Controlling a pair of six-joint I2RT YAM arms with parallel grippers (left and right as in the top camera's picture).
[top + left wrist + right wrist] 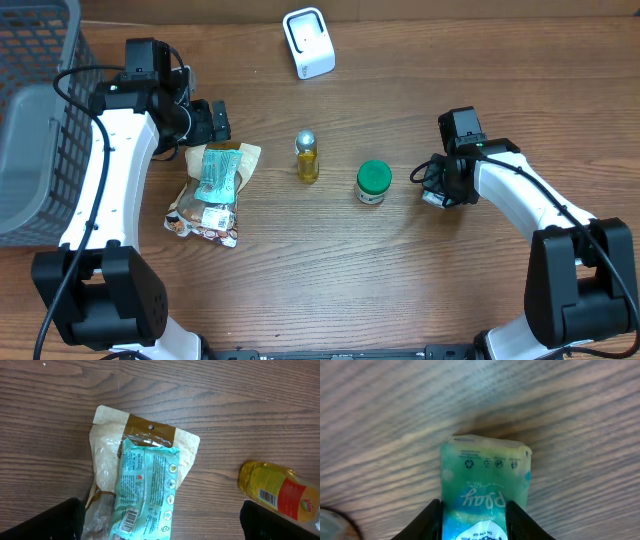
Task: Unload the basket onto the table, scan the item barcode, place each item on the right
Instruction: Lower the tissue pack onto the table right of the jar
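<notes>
Right pincer (pixel 474 506) part open over green sachet (pixel 485 472), long axis running out past its tips, well right of the scanner (pixel 308 42); left pincer (pixel 160 515) spread wide.

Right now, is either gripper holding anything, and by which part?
Right gripper is part open over the green packet, holding nothing. Left gripper is open, holding nothing.

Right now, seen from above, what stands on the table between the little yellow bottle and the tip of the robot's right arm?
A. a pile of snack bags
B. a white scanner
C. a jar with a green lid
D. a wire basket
C: from overhead, the jar with a green lid stands upright between the yellow bottle and the right gripper, touching neither.
</notes>
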